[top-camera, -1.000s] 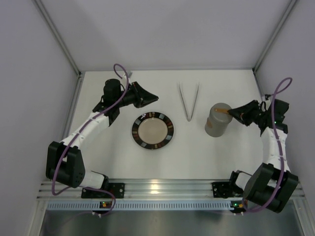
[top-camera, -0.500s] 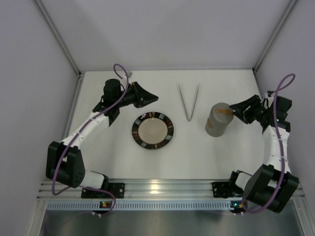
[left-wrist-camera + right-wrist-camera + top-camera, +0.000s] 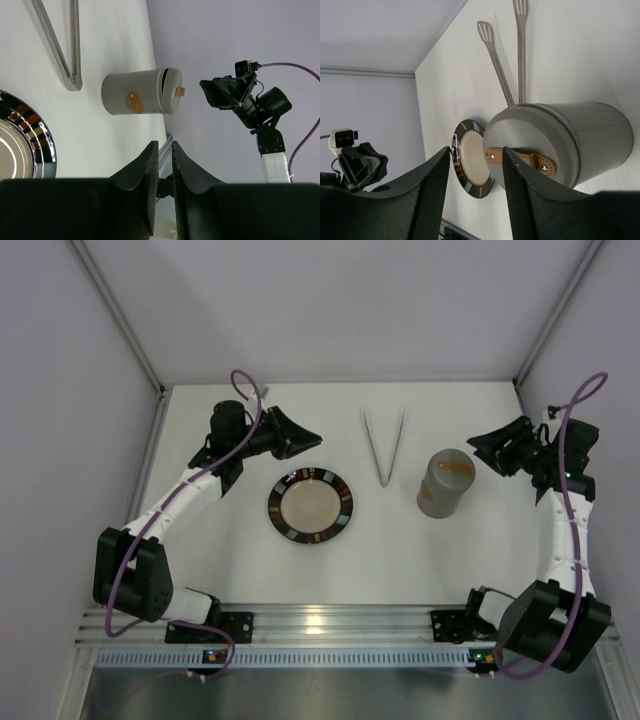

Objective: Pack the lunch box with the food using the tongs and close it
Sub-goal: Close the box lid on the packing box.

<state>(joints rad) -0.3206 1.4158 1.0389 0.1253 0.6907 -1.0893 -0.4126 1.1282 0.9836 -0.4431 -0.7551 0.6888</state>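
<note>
The right end effector (image 3: 476,152) fills the bottom edge, its two dark fingers (image 3: 432,195) spread apart around nothing. Just beyond them stands the grey lunch box (image 3: 570,135), lid on, tan strap (image 3: 520,159) across it. The tongs (image 3: 521,55) lie on the white desk (image 3: 580,55) above; a plate (image 3: 462,167) sits left.

White table (image 3: 250,560): plate (image 3: 343,502), tongs (image 3: 384,445), lunch box (image 3: 442,485)
</note>
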